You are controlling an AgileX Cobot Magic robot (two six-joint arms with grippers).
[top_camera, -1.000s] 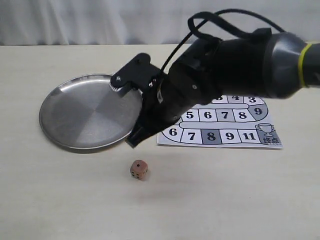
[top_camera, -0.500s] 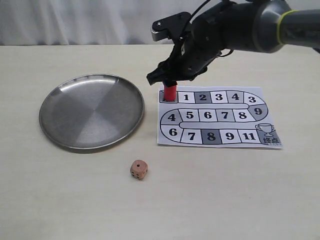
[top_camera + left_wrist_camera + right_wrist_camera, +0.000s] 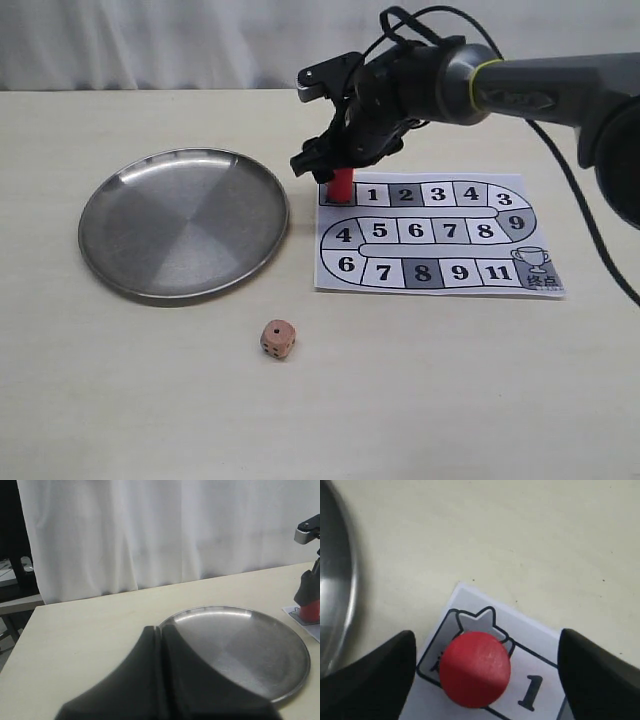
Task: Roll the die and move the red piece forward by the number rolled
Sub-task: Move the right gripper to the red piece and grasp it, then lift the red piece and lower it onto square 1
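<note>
Red piece (image 3: 475, 669) stands upright, long axis vert., on the board's (image 3: 440, 240) start square, right betw. the right fingers (image 3: 375, 675), which are spread wide w/o touching it. Left fingers (image 3: 145, 680) pressed together, holding nothing, by the plate (image 3: 280, 660). Die (image 3: 277, 339) sits on bare desk (image 3: 450, 400), well apart.

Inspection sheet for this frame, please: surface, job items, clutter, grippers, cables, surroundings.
Surface: beige table, numbered board lying flat.
Job's things: die on bare table, outside steel plate; red piece upright on start square beside 1.
Clutter: nothing seen.
Grippers: right gripper open, fingers straddling red piece without touching; left gripper shut, empty.
Cables: black cable looped above right arm.
Surroundings: white curtain behind.
</note>
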